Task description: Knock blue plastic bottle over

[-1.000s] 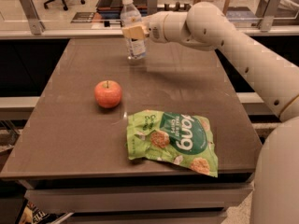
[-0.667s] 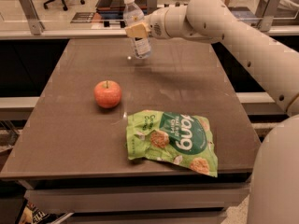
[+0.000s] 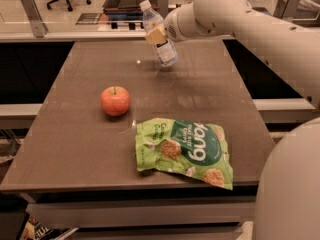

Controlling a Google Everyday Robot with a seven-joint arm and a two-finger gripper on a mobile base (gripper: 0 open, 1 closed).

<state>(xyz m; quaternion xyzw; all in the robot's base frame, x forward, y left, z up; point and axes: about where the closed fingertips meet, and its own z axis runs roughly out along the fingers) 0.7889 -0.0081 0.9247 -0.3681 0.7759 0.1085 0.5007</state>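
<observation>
Item: blue plastic bottle [image 3: 165, 52], far centre of the desk [image 3: 75, 134], tilted with its cap leaning left, not yet lying flat. My hand [image 3: 156, 34] sat against its middle, clasping it. Remaining: complete the topple.

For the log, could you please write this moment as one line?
slim clear bluish plastic bottle: tilted, cap leftward; gripper: at its middle; round red apple, green snack bag: nearer, apart
</observation>
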